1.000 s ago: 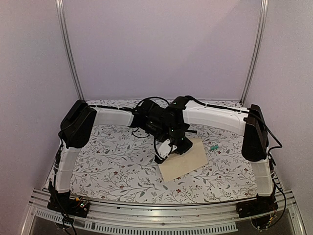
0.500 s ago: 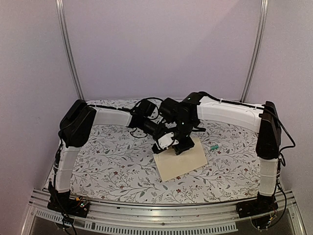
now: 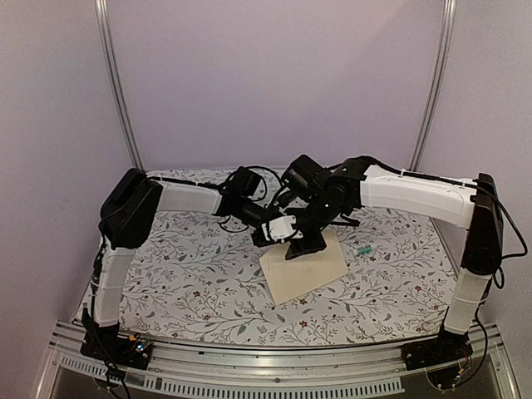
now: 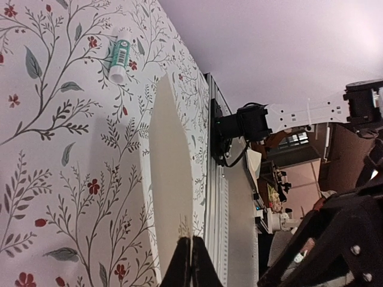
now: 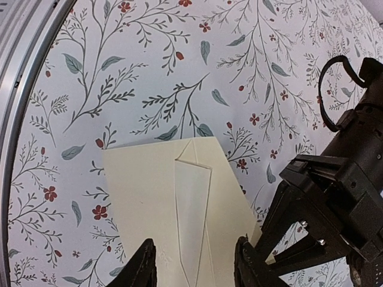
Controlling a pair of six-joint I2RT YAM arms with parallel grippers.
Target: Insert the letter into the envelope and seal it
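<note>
The envelope (image 3: 306,268) is held up off the floral-cloth table (image 3: 191,283), right of centre and turned at a slant, with both arms reaching in over its far corner. No printed, bordered letter shows in any view. It is probably already tucked inside, though the pictures cannot confirm that. The left hand (image 4: 190,254) comes in low and nearly level with the table, its two fingers pressed together right at the envelope's edge. A layer of paper is nipped between them. That low, sideways approach makes sense as a way to hold the envelope up by one edge, above the cloth. The right hand (image 5: 194,266) hangs above the envelope with its fingers well apart, one on each side of the narrow pointed fold that runs down the envelope's upward face. It holds nothing, and the straddling pose looks meant for pressing that fold flat or drawing along it. A small green-and-white glue stick (image 3: 363,250) lies on the table just beyond the envelope's right corner. It is apart from the envelope and from both hands, so the sealing step appears unfinished.
</note>
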